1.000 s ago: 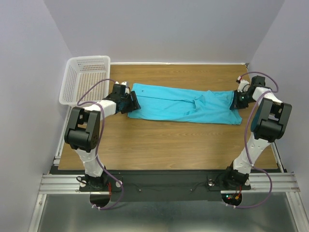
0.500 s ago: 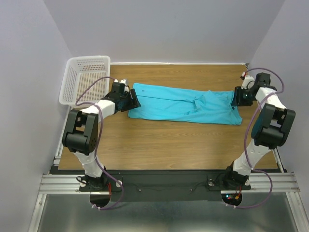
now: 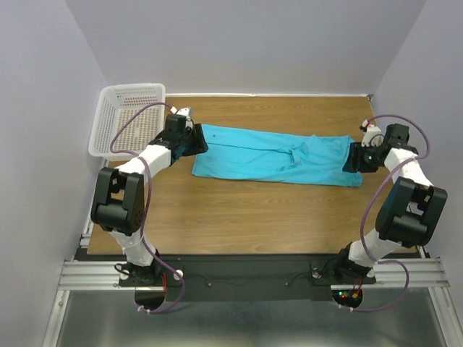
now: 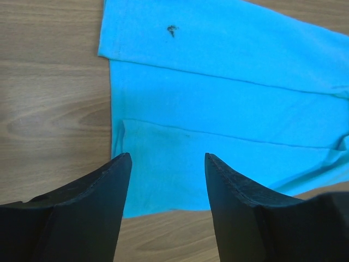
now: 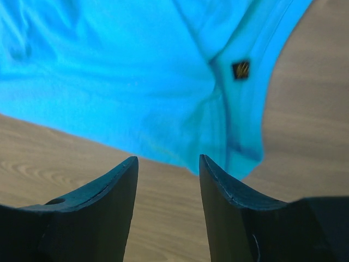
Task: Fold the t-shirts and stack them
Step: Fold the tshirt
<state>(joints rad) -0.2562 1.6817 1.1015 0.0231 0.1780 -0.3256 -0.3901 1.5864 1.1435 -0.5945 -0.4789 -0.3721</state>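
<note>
The left gripper (image 4: 166, 158) is released, its jaws spread over the left end of the shirt (image 3: 275, 155) with nothing between them. The right gripper (image 5: 168, 159) is released too, jaws apart just off the shirt's right end, above the table (image 3: 253, 210). The shirt lies as a long folded band across the upper middle of the top view, with a basket (image 3: 129, 116) at upper left.
</note>
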